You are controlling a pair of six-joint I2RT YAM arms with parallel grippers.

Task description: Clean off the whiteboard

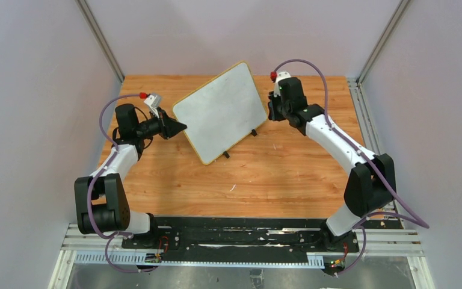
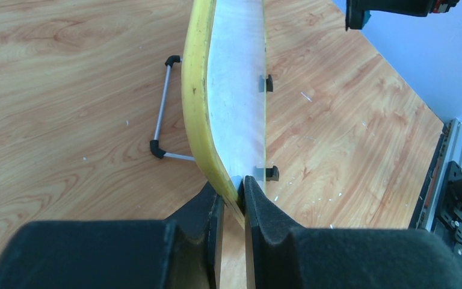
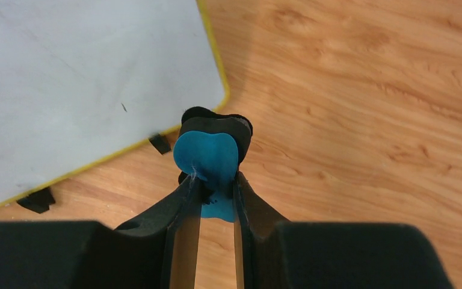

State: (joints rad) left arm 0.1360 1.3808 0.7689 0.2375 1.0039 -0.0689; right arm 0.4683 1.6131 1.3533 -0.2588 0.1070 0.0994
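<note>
Top view: the whiteboard (image 1: 219, 111) sits at the far middle of the wooden table (image 1: 277, 174), turned at an angle, with its face nearly blank. The left gripper (image 1: 178, 127) meets the board's left edge. The right gripper (image 1: 272, 112) is just beside the board's right edge.

Left wrist view: the board is seen edge-on and propped at a tilt. A wire stand (image 2: 161, 108) is behind it and two black clip feet (image 2: 269, 173) are on its lower rim. The left fingers (image 2: 258, 208) are clamped on the yellow rim near a corner.

Right wrist view: the right gripper (image 3: 216, 192) pinches a blue-and-black eraser (image 3: 209, 155) between its fingers. The eraser hangs over bare wood just beside the board's rounded corner, not touching the white face. One small dark mark (image 3: 123, 107) shows on the board.
</note>
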